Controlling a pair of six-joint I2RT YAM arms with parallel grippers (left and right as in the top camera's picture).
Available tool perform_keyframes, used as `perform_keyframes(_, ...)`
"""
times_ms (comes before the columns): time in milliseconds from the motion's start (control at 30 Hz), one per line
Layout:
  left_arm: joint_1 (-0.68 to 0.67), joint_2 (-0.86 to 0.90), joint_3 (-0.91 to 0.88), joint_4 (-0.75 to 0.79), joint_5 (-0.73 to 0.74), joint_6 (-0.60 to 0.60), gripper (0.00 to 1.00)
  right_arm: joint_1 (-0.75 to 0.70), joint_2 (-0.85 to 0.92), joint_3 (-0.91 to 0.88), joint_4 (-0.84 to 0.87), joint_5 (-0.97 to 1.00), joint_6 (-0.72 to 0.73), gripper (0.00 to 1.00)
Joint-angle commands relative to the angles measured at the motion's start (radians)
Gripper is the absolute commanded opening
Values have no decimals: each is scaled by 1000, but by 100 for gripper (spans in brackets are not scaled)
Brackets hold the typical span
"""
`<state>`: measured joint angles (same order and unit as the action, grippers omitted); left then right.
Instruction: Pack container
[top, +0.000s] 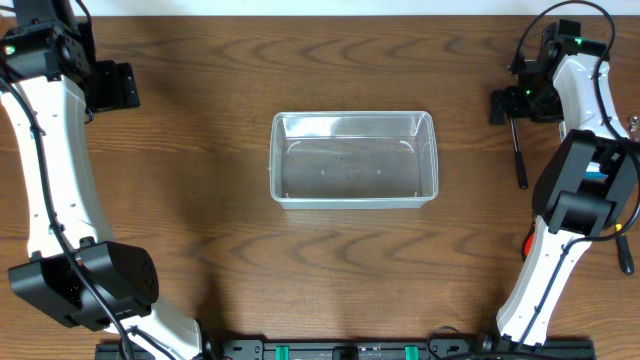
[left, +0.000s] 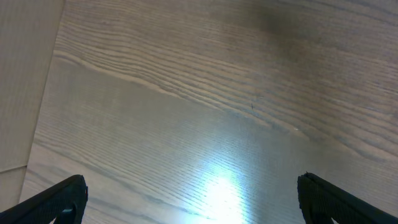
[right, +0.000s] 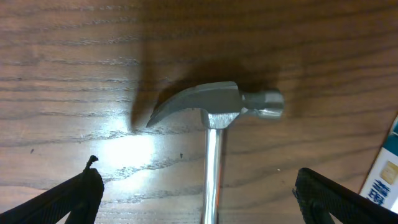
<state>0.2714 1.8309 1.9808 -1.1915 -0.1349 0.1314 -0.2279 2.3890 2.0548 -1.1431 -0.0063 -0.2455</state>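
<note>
With right gripper (right: 198, 196) spread wide over hammer (right: 214, 106), lower straight, centre shaft just below head between jaws, then close firmly.

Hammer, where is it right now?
The hammer lies on the table's right side, to the right of the clear container, directly under the open right tool in the right wrist view.

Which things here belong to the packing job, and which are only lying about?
Belong to the job:
- the clear container, empty, in the middle
- the hammer, probably the next thing to pack, since the open right tool hovers over it

Only lying about, for now:
- the blue-and-white box, at the picture's edge beside the hammer; it may be packed later
</note>
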Motion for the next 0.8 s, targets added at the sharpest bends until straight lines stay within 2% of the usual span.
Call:
perform_keyframes(0, 3, -3, 5, 0, -8, 5, 98, 6, 42, 2, 1, -9, 13, 99)
perform_keyframes(233, 3, -3, 5, 0, -8, 5, 98, 6, 45, 2, 22, 29, 63, 99)
perform_keyframes(767, 3, -3, 5, 0, -8, 5, 98, 6, 47, -34, 39, 25, 66, 99)
